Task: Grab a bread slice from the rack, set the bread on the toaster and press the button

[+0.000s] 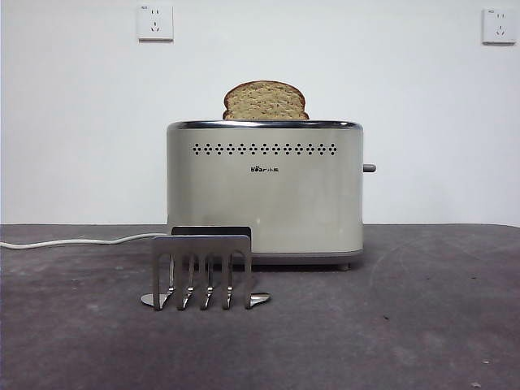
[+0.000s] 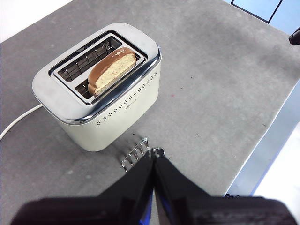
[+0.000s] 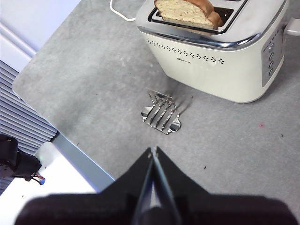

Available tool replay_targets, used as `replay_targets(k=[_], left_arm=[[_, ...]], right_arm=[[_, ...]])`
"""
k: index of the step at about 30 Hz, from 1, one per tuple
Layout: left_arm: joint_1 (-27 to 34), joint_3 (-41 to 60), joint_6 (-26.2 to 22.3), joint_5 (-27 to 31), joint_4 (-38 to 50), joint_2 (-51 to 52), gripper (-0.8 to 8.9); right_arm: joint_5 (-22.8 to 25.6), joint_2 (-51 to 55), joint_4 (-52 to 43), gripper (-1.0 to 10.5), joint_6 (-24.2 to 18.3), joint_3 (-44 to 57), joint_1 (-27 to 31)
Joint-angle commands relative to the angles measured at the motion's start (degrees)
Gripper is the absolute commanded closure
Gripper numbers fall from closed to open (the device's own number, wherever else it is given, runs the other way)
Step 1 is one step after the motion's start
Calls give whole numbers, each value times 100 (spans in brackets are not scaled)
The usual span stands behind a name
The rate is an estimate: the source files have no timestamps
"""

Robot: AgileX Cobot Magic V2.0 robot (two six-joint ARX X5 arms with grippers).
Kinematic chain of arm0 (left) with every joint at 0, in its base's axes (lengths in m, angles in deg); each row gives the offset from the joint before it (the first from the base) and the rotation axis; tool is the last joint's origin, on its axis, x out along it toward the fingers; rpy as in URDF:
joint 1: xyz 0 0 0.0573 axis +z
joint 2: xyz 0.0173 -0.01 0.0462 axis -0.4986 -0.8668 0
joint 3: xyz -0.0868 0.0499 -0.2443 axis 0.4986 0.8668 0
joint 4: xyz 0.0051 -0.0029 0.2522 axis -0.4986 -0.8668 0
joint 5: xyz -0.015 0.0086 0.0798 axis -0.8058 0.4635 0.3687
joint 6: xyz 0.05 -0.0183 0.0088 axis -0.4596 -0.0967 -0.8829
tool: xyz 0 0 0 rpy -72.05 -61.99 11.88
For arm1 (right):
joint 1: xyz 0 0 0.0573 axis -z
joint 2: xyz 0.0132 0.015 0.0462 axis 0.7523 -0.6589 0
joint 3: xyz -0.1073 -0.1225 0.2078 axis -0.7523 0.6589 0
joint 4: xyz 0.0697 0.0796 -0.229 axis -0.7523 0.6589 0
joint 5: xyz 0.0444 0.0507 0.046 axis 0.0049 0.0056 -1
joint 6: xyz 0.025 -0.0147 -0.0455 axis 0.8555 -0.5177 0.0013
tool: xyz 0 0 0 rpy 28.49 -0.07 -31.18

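The slice of bread point(image 1: 265, 101) stands in the slot of the cream toaster point(image 1: 264, 195), its domed top poking above the chrome rim. It also shows in the left wrist view point(image 2: 112, 69) and the right wrist view point(image 3: 185, 11). The steel rack point(image 1: 202, 266) stands empty in front of the toaster. The grey button point(image 1: 369, 168) sticks out of the toaster's right side, high up. My left gripper point(image 2: 153, 157) is shut and empty, held high above the rack point(image 2: 137, 153). My right gripper point(image 3: 153, 153) is shut and empty, high above the table near the rack point(image 3: 161, 113).
A white power cord point(image 1: 73, 241) runs from the toaster to the left across the grey table point(image 1: 422, 325). Two wall sockets point(image 1: 155, 22) sit on the white wall behind. The table's edges show in both wrist views.
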Motion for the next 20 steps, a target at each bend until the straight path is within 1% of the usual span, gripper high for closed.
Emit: replay_targets(k=[1, 8, 11, 12, 15, 20], left_arm=[[-11, 48, -17, 15, 24, 7, 816], [-4, 48, -17, 33, 59, 9, 816], [125, 48, -219, 254, 254, 127, 816], [269, 50, -326, 337, 448, 216, 816], [752, 66, -557, 284, 1143, 522, 816], [1563, 354, -601, 291, 2332, 1204, 816]], right_arm=[[-4, -4, -4, 945, -48, 46, -4], [-4, -4, -4, 946, -48, 46, -2], [-4, -4, -4, 945, -48, 46, -2], [-7, -4, -4, 946, -48, 46, -4], [-7, -4, -4, 946, -48, 46, -4], [-4, -4, -4, 946, -48, 46, -2]])
